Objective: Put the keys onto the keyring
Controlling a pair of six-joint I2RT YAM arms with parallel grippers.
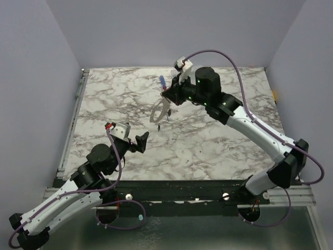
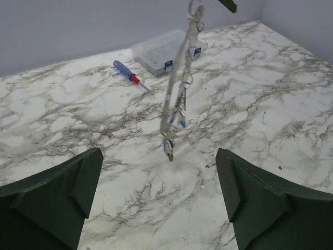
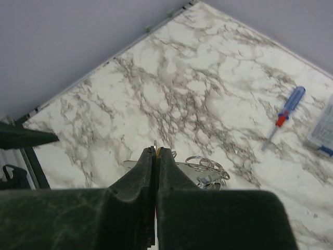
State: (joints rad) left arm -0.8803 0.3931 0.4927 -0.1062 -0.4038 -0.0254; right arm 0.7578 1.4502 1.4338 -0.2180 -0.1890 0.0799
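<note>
**Mia:** Where is the keyring?

**Tom:** Up in the air. The right gripper has it by the top. The keyring hangs down from there, over the middle of the table. It does not touch the marble.

**Mia:** Is that gripper pinching it?

**Tom:** Yes. Its two jaws are pressed tight together. The camera on that wrist shows a grey band and metal rings poking out beyond them.

**Mia:** And the keys?

**Tom:** The keys dangle low down on the ring, all in a bunch. I can see blue on a few of them. I can't tell how many there are, because they are tiny and bunched up.

**Mia:** What about the other arm?

**Tom:** The left gripper is closer to us, on the left side, well above the table. It is spread as wide as can be and has nothing in it. Its fingers point toward the ring. From that wrist's camera the ring hangs straight ahead, in line with the gap between them, but well apart from them.

**Mia:** What is that blue thing at the back?

**Tom:** A screwdriver with a blue handle and a red bit. It lies flat on the table, toward the far side. Near it sits a clear plastic box. Nothing is touching either one.
</note>
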